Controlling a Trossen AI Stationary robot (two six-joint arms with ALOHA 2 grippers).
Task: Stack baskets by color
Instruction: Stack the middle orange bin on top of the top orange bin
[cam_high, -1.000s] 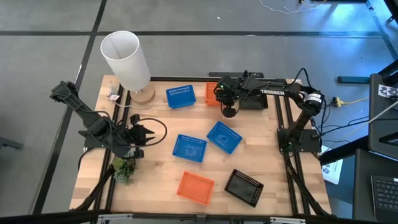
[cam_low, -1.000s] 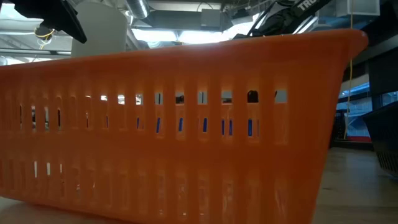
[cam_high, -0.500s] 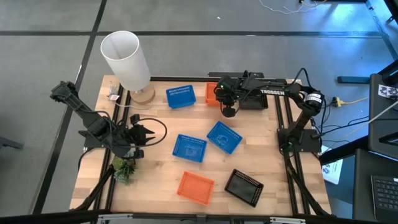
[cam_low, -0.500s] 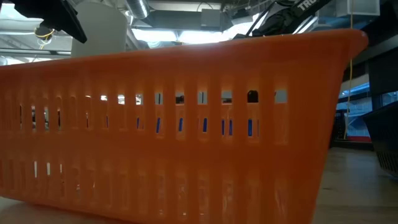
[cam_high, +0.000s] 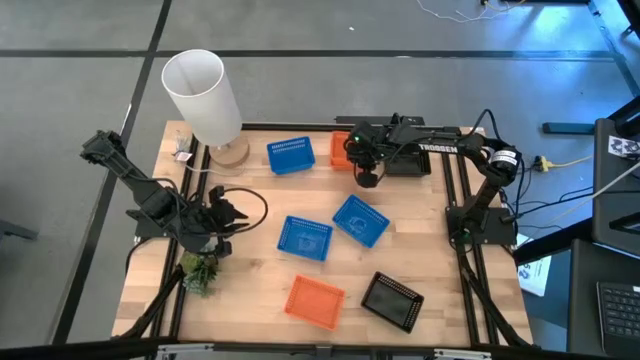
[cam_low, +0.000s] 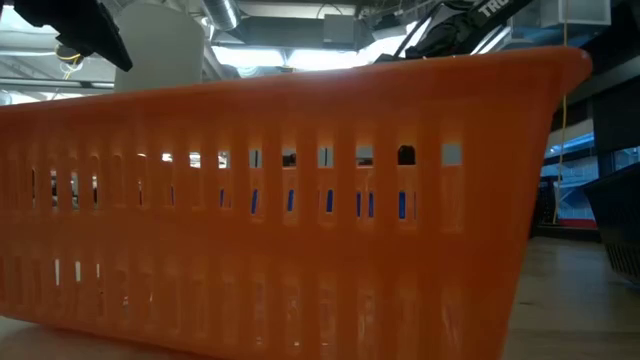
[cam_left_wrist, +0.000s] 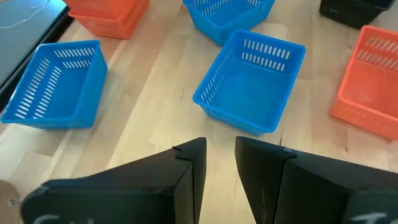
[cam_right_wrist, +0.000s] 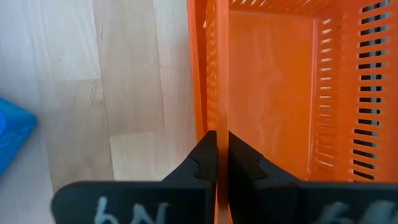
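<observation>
Pinching the wall of an orange rectangular plastic mesh basket (cam_right_wrist: 273, 81), the right gripper (cam_right_wrist: 217, 163) sits at the far edge of the table, jaws closed on the thin rim with one finger inside and one outside. From above, that basket (cam_high: 341, 150) lies directly under the gripper (cam_high: 366, 172), partly hidden by the arm. Its likely mate, a second orange mesh basket (cam_high: 314, 301), rests near the front edge, well apart, past two blue mesh baskets (cam_high: 332, 229); so the carry runs toward the front. Left gripper (cam_left_wrist: 217, 180) hovers at the left side, fingers slightly parted, holding nothing, pointed toward the blue baskets.
</observation>
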